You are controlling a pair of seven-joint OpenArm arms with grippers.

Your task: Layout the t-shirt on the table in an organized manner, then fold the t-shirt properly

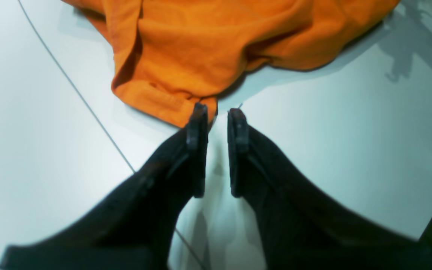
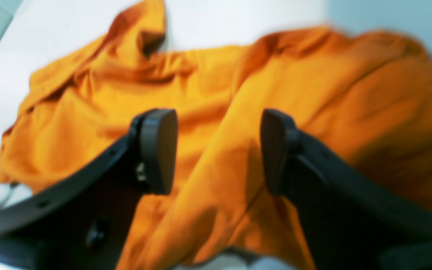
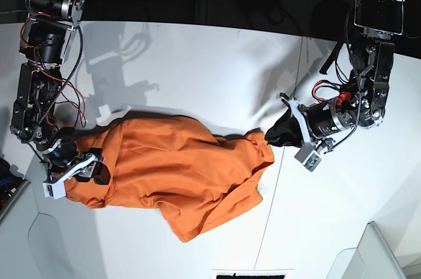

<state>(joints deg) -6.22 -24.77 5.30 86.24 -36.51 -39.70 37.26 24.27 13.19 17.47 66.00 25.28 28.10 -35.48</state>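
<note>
The orange t-shirt (image 3: pixel 177 167) lies crumpled on the white table (image 3: pixel 197 68), spread left to right. My left gripper (image 3: pixel 268 137) is at the shirt's right corner. In the left wrist view its fingers (image 1: pixel 197 131) stand a narrow gap apart, and the gripper (image 1: pixel 218 112) has its tips at a hemmed corner of the t-shirt (image 1: pixel 201 45); the cloth touches one tip and bare table (image 1: pixel 32 150) shows between the pads. My right gripper (image 3: pixel 99 167) is at the shirt's left end. In the right wrist view it (image 2: pixel 218 150) is wide open just above the bunched t-shirt (image 2: pixel 351 112).
A thin dark seam (image 1: pixel 77 93) runs across the table and under my left gripper. Grey panels sit at the near left (image 3: pixel 13 226) and near right (image 3: pixel 375 253) corners. The far table edge meets a dark background.
</note>
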